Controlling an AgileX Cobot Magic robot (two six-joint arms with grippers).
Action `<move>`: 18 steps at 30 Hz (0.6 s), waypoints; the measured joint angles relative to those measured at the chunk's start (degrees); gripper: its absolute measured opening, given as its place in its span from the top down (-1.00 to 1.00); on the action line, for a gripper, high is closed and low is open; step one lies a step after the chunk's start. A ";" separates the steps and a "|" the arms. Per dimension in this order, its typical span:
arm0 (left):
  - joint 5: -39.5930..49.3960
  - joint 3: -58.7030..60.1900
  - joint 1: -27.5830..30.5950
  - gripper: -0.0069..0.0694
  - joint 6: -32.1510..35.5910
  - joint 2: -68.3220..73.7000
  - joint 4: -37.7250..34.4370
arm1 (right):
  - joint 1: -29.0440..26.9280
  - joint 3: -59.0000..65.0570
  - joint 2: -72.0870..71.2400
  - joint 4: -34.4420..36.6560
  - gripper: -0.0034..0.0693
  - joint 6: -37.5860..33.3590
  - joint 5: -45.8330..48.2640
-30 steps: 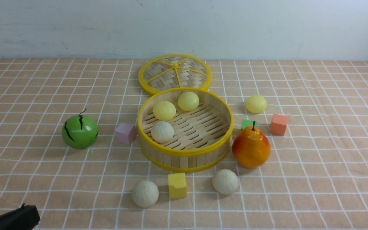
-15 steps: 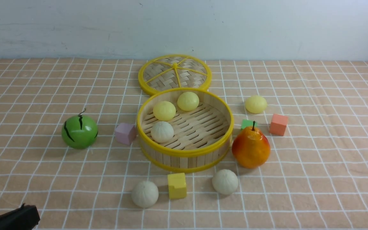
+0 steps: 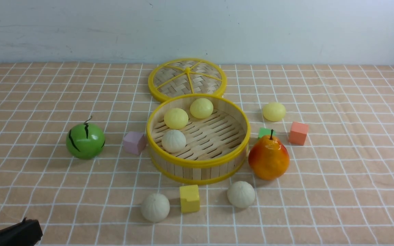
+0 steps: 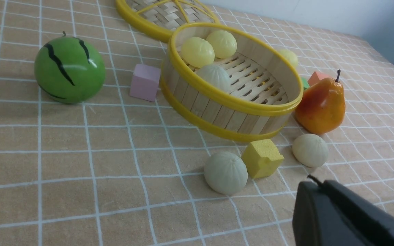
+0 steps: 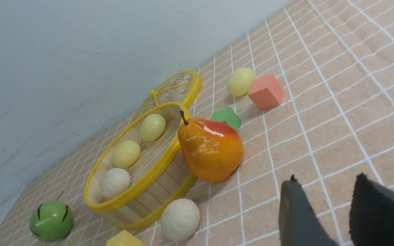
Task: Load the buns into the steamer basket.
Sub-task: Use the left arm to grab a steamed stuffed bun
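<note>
Buns (image 3: 176, 118), front view: 3 lie inside steamer basket (image 3: 197, 163), 2 yellow + 1 white bun (image 3: 173, 140), all in its left half. Other 3 sit outside on cloth (image 3: 46, 191): loose yellow bun (image 3: 274, 111) off basket's far right, near white bun (image 3: 155, 207) & R white bun (image 3: 240, 194) in front of basket w/ yellow cube (image 3: 189, 198) between them. Of the left gripper (image 3: 34, 229) only a dark tip shows at the low corner. Everything lies ahead of its fingers & to their right.

Left wrist view: fingers pressed together into one dark block, nothing in them. Near white bun is closest ahead of fingertips, just beside yellow cube. R white bun ahead too, on cube's other side, pear (image 4: 322, 106) beyond it. Basket farther ahead; melon ball (image 4: 68, 70) & pink cube (image 4: 145, 82) well off to one side.

Right wrist view: right gripper (image 5: 327, 186) has fingers spread, gap bare, nothing held. Pear is nearest ahead of them, hard by basket wall; touching or not, can't tell. R white bun ahead, low by basket wall. Loose yellow bun farther ahead, past green cube (image 5: 227, 118), just beside orange cube (image 5: 266, 91). Lid (image 5: 183, 85) lies farthest, behind basket.
</note>
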 joint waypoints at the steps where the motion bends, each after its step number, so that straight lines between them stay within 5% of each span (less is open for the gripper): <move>1: 0.00 0.00 0.00 0.80 0.00 0.00 0.00 | 0.00 0.00 0.00 -0.32 0.25 0.00 0.05; 18: -2.23 0.00 0.00 0.76 -1.13 0.00 -9.10 | 0.00 0.00 0.00 -1.45 0.25 0.00 0.16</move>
